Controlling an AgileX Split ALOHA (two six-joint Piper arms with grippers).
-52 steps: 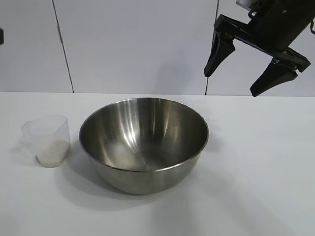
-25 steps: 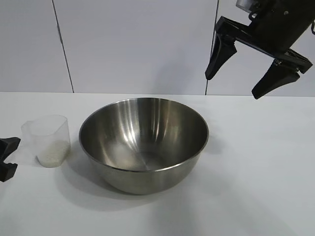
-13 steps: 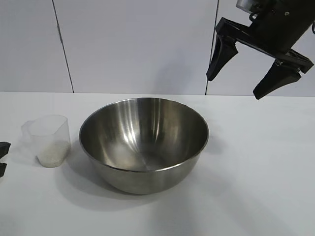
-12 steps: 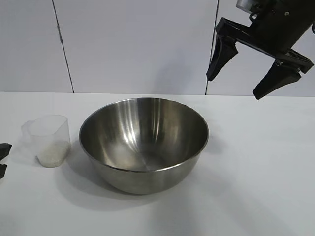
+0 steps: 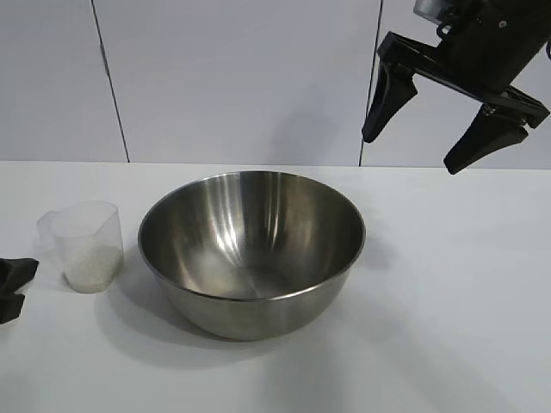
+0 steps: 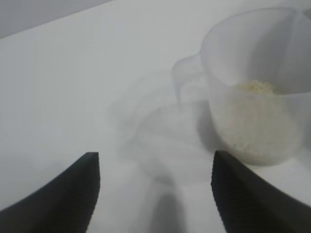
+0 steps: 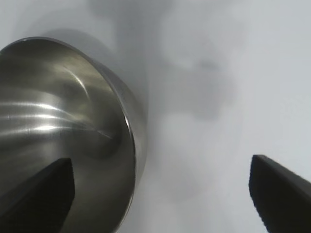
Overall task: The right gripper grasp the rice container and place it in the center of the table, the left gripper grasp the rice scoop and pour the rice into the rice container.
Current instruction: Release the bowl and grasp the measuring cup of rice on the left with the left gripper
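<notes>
The left gripper [image 6: 153, 189] sat low at the table's [image 5: 448, 284] edge, its two fingers spread apart with only bare tabletop between them. The cup [image 6: 255, 87] stood upright just ahead of those fingers, near but not touching, off toward one fingertip rather than centred in the gap. Its small handle [image 6: 187, 80] faced the gripper's side. A modest heap of rice [image 6: 255, 121] lay in the bottom of the cup. In the outside view only the tips of this gripper [image 5: 13, 288] showed at the frame's left edge, just beside the cup [image 5: 84, 245].

The right gripper [image 5: 452, 116] hung in the air, fingers spread wide in a V, holding nothing. The steel bowl [image 5: 251, 249] stood on the table below it and off to its side, well apart from the fingertips. The bowl [image 7: 63, 141] looked empty inside. The cup stood just beside the bowl, on the side away from the right gripper.
</notes>
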